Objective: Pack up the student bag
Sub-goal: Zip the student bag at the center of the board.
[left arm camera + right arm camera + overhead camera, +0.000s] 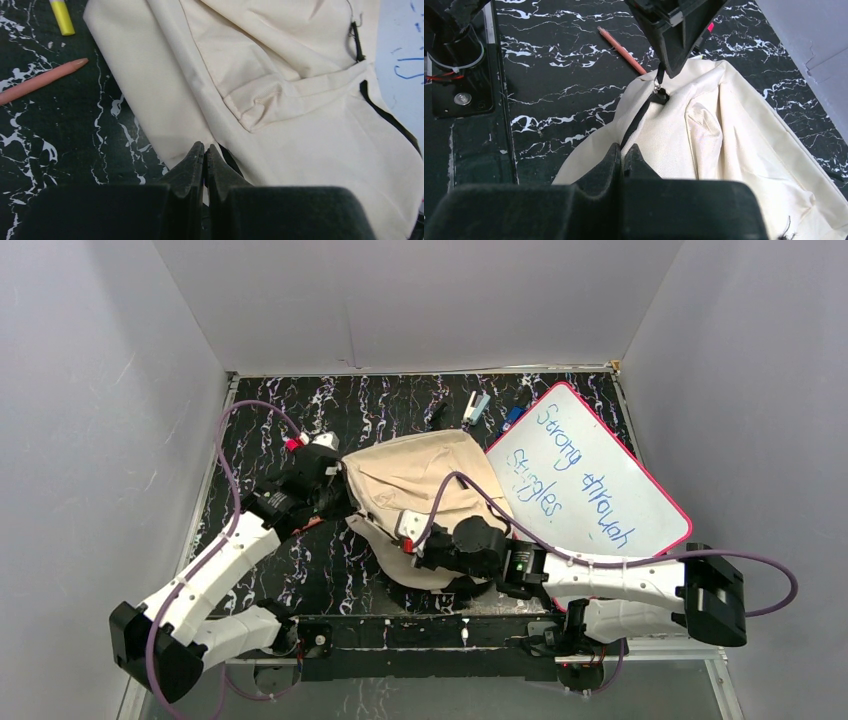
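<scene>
Right claw (pixel 623 152) clamping student bag (pixel 724 130), whiteboard (pixel 590 475) reading, perhaps, "Strong through struggles"

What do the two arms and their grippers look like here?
The left arm and right arm have white shells with black joints and bases. A purple cable loops along each. The left gripper and right gripper have black wedge-shaped fingers.

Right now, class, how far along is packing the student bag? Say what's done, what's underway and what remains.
Done: nothing visibly packed; the whiteboard, pencil and highlighter lie outside the student bag. Underway: the left pincer is shut on the zip pull, the right pincer shut on the bag's zip edge. Left: open the bag, load the items.
</scene>
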Controlling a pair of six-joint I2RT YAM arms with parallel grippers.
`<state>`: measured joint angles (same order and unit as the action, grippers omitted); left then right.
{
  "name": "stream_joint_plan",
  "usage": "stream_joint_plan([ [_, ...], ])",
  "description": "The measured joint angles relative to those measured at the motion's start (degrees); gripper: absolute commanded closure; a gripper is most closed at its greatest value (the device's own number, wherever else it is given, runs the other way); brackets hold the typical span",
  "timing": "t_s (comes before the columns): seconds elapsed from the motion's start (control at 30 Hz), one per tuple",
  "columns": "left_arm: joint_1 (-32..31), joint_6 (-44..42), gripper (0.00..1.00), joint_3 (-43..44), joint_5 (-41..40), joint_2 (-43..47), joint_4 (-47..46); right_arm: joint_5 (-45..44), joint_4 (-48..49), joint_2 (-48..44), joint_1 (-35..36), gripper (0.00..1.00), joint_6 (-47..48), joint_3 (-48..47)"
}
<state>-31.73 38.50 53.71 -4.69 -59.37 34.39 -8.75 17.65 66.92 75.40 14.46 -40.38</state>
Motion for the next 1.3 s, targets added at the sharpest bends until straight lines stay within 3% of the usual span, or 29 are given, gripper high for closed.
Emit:
stream_joint_plan([
  [0.2,-0.1,-0.6,1.0,1.7,-5.6,-4.3,3.3,2.1,0.7,-5.3,0.0,1.0,3.1,4.4],
  [0.67,-1.2,0.5,1.0,-0.4,-4.4,-5.1,2.3,7.8,-3.9,-11.6,-0.3,1.0,7.2,8.0],
  [0.77,-1.2,-0.1,0.99,-0.4,-4.4,-6.1,1.2,7.7,-3.5,-11.1,-0.4,0.91,6.6,8.0],
  [0.97,1.2,-2.9,0.58,0.0,-10.7,-8.0,-0.8,10.8,-1.6,0.0,0.1,0.74,1.6,4.3],
  [1.03,2.5,-3.0,0.46,0.0,-13.1,-7.6,-1.4,12.1,-1.7,4.4,0.3,0.59,-0.3,2.1],
  [1.17,3.0,-1.9,0.32,-0.8,-14.9,-4.5,-1.7,12.8,-3.8,9.6,0.5,0.41,-3.9,-2.3],
  [1.3,3.1,1.0,0.19,-6.3,-14.9,3.1,-2.1,10.0,-6.9,7.5,0.5,0.24,-7.5,-4.4],
])
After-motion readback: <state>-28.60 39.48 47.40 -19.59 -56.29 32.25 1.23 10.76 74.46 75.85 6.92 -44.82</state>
